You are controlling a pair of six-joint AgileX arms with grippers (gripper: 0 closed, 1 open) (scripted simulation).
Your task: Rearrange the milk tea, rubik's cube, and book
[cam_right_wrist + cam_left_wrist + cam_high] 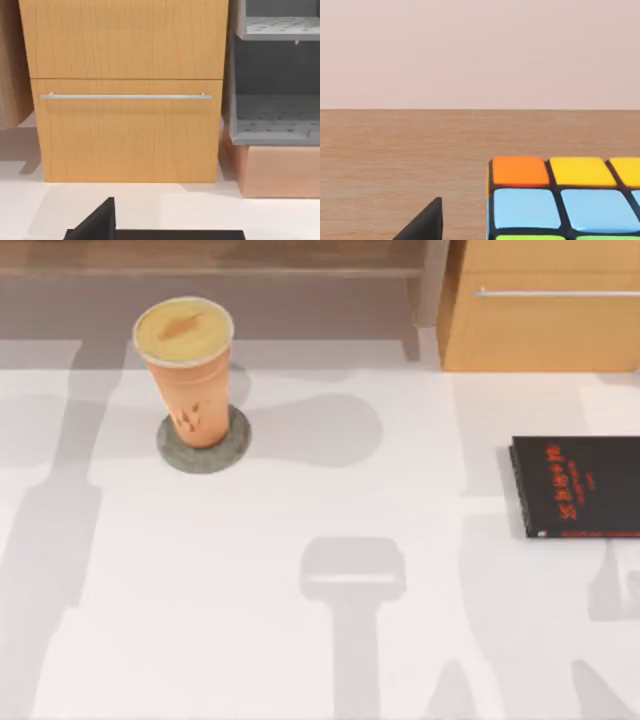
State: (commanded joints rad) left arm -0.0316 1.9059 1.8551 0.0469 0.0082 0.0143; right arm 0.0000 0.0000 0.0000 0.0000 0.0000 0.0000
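The likeliest upset, to my eye, is the tall tapered orange-tan milk tea cup with its round yellowish lid (186,370). It stands upright on a flat grey round coaster (204,443) toward the back left of the white worktop (300,540). Being tall and narrow at the foot, it would tip if an arm swept in low or a hand gripped it high and pulled sideways. The coaster may also slide under it if it is nudged.

The second risk is a mix-up. A thin black book with red lettering (580,487) lies flat at the right edge of the worktop, and it does not look like a thick teal-covered one. Not taking it for the task's book would spoil the arrangement.

The multicoloured rubik's cube with orange, yellow and pale blue tiles (565,200) sits on a brown wooden surface (420,150), close in front of the left wrist camera. One dark fingertip of the left hand (427,222) pokes in just beside the cube, apart from it. I cannot tell how far that hand is spread, and it appears to hold nothing.

From the right wrist, a dark fingertip of the right hand (97,222) shows before a pale wooden drawer cabinet with a silver bar handle (125,95). Its spread I cannot tell either.
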